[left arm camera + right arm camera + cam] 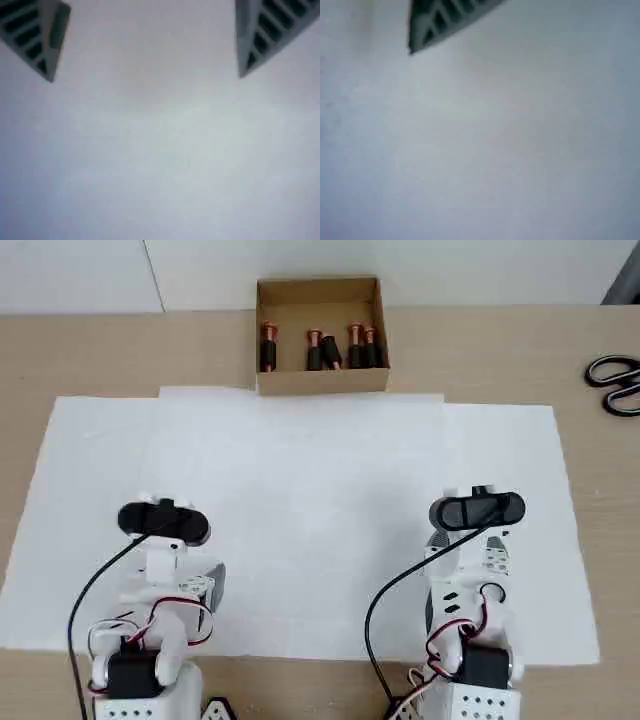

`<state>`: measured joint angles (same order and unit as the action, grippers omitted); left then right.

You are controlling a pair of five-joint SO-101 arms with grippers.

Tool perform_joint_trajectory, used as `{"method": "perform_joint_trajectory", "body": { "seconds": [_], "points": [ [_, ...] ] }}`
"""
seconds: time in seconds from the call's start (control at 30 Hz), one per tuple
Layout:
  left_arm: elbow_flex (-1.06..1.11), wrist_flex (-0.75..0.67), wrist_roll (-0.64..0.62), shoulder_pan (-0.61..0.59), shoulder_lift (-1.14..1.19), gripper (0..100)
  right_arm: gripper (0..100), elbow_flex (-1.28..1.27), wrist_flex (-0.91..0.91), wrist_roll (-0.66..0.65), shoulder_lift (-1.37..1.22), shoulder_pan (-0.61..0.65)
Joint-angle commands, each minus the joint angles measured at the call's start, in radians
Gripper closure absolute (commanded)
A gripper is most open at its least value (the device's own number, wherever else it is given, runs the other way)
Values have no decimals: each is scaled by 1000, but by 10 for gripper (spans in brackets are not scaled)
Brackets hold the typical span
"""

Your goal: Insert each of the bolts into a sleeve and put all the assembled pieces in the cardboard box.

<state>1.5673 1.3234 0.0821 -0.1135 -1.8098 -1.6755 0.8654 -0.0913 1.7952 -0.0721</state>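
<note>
Copper-headed bolts seated in black cylindrical sleeves (270, 348), about five of them, lie inside the open brown cardboard box (262, 300), side by side with heads toward the far wall. Every assembled piece I can make out is in there, so the task looks done or all but done. The box sits at the far edge of a large white paper sheet (300, 480), likely so that both arms could reach it alike.

The left arm (160, 580) and right arm (470, 580) are folded low at the near edge, well apart from the box, which reads as a parked pose. The left pincer (146, 76) is released, its ribbed tips spread wide over bare paper and holding nothing. Of the right pincer (435, 22) one tip shows above the sheet; I cannot tell its state.

The sheet covers a light wooden table (100, 350). Black-handled scissors (615, 385) lie on the bare wood far to the right.
</note>
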Motion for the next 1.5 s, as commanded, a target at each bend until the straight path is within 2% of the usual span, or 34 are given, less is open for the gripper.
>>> {"method": "perform_joint_trajectory", "body": {
  "seconds": [0.0,1.47],
  "points": [
    [2,-26,2,-2,-8,776,813,-8,33,-5,4,-2],
    [2,-26,3,0,-8,776,813,-8,59,-3,10,-1]
  ]
}}
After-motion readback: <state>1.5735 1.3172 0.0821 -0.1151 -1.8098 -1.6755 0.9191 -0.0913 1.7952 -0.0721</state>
